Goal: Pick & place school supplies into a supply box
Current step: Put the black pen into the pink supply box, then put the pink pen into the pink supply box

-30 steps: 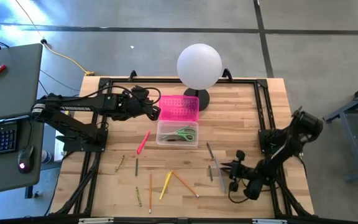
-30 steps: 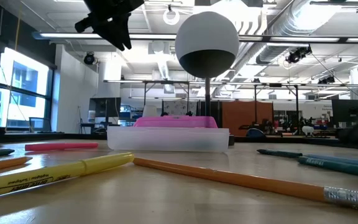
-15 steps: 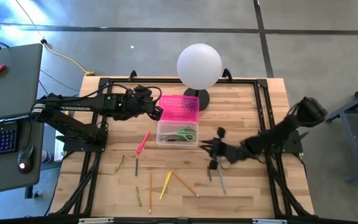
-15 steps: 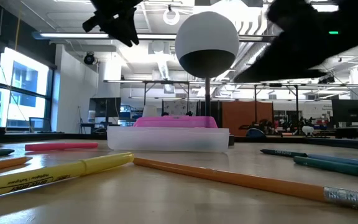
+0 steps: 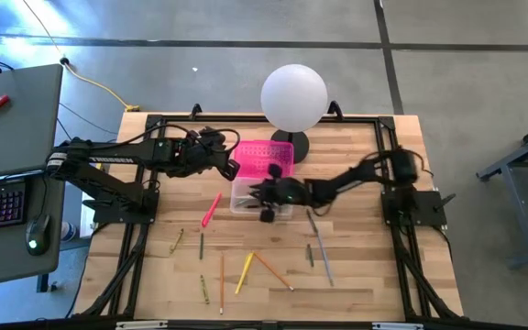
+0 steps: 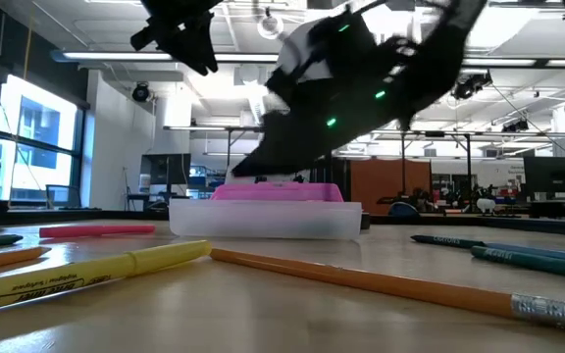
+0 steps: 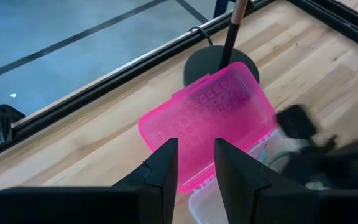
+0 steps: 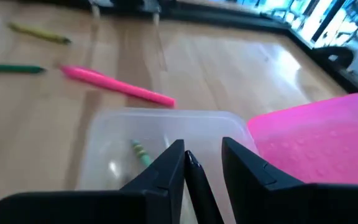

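Right tool (image 8: 202, 163) over box (image 8: 104, 134), nipping thin dark pen (image 8: 197, 180); light, stiff, slippery; grip mid-shaft. Left tool (image 7: 194, 163) part-open, empty.

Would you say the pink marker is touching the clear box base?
Apart: the high view shows bare wood between the pink marker and the clear box base.

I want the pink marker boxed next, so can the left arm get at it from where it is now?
Probably yes. The left gripper hovers open beside the pink lid, and the pink marker lies in the open just below it, nothing between.
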Robot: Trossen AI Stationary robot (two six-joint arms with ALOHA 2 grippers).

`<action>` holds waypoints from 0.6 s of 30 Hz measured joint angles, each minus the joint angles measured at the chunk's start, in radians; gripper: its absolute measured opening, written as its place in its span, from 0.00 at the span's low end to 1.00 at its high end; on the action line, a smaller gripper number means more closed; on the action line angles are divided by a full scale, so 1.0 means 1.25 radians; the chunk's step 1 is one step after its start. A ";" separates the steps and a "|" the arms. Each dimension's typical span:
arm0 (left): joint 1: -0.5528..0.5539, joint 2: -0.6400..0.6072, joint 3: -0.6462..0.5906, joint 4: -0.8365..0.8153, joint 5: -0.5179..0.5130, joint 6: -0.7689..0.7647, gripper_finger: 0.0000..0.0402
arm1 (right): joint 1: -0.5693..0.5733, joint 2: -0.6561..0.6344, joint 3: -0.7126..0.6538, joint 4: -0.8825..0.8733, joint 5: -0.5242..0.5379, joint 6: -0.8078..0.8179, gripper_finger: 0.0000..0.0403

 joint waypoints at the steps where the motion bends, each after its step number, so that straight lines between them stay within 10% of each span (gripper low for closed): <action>1: 0.000 0.000 0.000 -0.007 0.000 0.001 0.33 | -0.009 0.019 0.024 -0.018 -0.008 -0.006 0.20; 18: 0.000 0.000 0.000 -0.043 0.043 -0.001 0.33 | -0.093 0.043 0.132 -0.173 -0.107 0.005 0.30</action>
